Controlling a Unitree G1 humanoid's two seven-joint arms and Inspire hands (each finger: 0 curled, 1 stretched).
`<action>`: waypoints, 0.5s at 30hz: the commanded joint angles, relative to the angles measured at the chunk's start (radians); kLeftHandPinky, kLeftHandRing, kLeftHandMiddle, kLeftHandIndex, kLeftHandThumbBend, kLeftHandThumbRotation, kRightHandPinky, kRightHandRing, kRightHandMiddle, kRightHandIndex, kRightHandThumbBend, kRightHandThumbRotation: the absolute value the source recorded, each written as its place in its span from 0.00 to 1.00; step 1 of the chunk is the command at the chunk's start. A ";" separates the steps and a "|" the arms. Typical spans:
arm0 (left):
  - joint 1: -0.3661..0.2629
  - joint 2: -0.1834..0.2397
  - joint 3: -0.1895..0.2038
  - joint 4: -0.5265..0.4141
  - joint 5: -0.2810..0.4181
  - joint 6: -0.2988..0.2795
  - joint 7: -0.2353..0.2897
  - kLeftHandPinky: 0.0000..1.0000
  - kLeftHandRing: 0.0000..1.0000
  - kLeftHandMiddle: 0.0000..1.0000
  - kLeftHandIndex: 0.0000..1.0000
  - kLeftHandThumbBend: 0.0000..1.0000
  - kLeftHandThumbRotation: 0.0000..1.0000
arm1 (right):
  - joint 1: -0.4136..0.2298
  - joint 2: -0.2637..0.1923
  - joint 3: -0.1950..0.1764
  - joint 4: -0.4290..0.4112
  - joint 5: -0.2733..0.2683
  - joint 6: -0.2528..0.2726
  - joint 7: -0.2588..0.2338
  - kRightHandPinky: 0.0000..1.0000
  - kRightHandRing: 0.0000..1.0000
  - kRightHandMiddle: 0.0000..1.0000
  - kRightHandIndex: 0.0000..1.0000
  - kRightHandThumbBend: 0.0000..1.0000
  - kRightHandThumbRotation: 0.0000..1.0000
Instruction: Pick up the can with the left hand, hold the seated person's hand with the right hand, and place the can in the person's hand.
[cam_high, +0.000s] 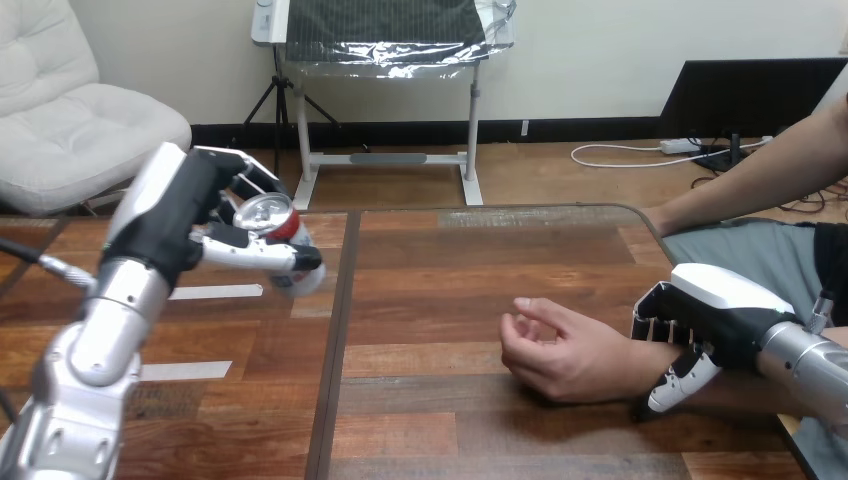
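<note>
A red can (272, 217) with a silver top is lifted above the left half of the table, tilted, with my left hand (205, 215) shut on it. The person's hand (555, 347) rests on the table at centre right, on its side, thumb up, fingers loosely curled, holding nothing. My right hand (700, 325) grips the person's wrist (650, 358) from above: its fingers curl over the far side and its thumb comes down on the near side.
The wooden table (430, 270) has a dark seam running front to back left of centre. Two strips of white tape (215, 292) lie on its left half, under my left arm. The person's forearm crosses the right edge.
</note>
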 joint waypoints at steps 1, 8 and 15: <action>-0.115 -0.016 -0.017 0.045 0.006 -0.057 0.035 0.18 0.21 0.36 0.41 0.83 0.00 | -0.037 0.028 -0.040 0.016 0.045 -0.021 -0.009 0.29 0.33 0.39 0.40 0.83 0.00; -0.146 -0.041 -0.032 0.116 -0.001 -0.080 0.048 0.17 0.21 0.35 0.41 0.83 0.00 | -0.052 0.028 -0.050 0.013 0.053 -0.022 -0.002 0.29 0.33 0.38 0.39 0.84 0.00; -0.189 -0.065 -0.047 0.217 -0.006 -0.125 0.054 0.19 0.24 0.37 0.41 0.83 0.00 | -0.063 0.033 -0.055 0.010 0.060 -0.031 0.003 0.27 0.31 0.37 0.38 0.85 0.00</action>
